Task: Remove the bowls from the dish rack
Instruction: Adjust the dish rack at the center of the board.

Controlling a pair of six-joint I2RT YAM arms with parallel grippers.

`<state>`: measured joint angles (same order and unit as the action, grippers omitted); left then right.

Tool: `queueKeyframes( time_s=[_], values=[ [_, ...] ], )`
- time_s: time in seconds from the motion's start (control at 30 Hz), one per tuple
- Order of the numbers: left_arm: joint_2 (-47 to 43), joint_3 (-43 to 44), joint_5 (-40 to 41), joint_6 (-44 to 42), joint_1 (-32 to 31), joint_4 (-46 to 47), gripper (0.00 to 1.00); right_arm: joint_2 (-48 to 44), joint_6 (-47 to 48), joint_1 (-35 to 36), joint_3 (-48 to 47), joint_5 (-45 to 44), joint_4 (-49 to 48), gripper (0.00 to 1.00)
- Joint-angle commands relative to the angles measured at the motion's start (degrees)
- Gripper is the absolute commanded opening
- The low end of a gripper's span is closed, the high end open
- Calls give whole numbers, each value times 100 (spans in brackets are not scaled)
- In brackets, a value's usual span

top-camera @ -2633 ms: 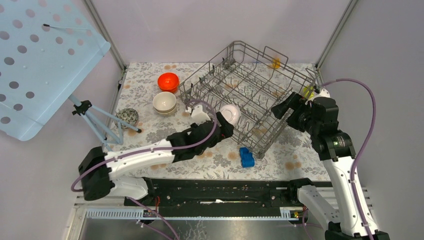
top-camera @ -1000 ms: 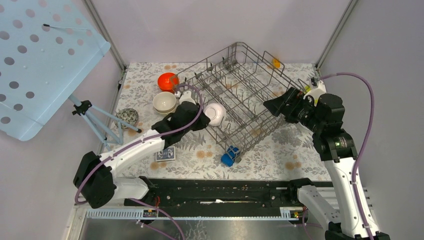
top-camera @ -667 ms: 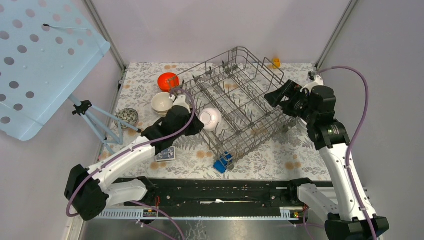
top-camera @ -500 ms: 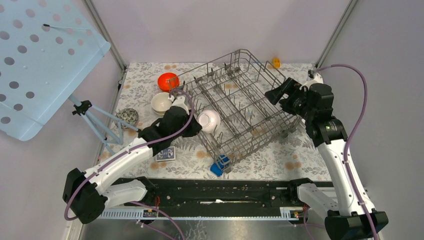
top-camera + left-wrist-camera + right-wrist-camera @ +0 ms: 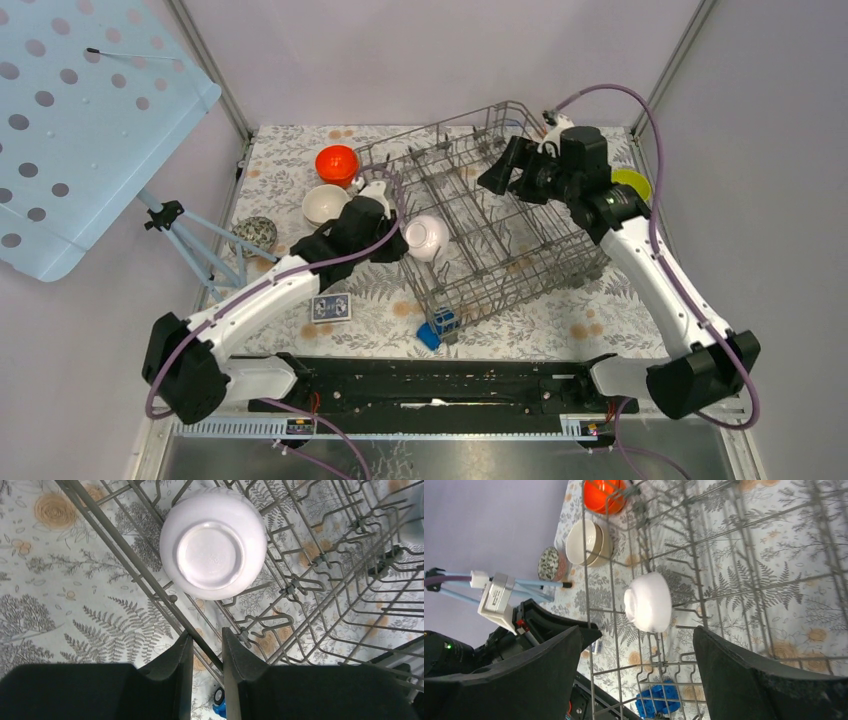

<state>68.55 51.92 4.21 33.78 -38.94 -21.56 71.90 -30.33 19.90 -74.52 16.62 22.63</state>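
Note:
The grey wire dish rack lies askew in the middle of the table. A white bowl rests tipped among its tines near the left side, its base facing my left wrist camera. My left gripper is shut on the rack's rim wire, which runs between its fingers. My right gripper hangs open above the rack's middle, nothing between its fingers. An orange-red bowl, stacked beige bowls and a yellow-green bowl sit on the table.
A speckled bowl lies left of the beige bowls. A blue toy car is pressed against the rack's near corner. A small card pack lies beside my left arm. A tripod leg stands at the left.
My right arm swung from the rack's right side to above its middle, uncovering the yellow-green bowl. The rack turned and slid left with my left gripper on it, pushing the blue car.

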Motion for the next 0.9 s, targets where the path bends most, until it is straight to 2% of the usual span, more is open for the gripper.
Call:
queueKeyframes(
  time_s=[0.0,0.13,0.3,0.7,0.87],
  values=[
    [577,429,-208,-1096,-82,-11,0,566,449,310,-772,137,359,89],
    [864,603,219,-1208,-78,-109,0,1169,547,403,-1294,191,694,89],
    [1023,692,533,-1163,-71,-140,0,1672,631,521,-1441,284,819,89],
    [687,612,1595,-734,133,-459,0,1924,452,646,-1071,328,496,89],
    [514,472,1571,-723,276,-437,0,2200,408,830,-1257,334,498,88]
  ],
)
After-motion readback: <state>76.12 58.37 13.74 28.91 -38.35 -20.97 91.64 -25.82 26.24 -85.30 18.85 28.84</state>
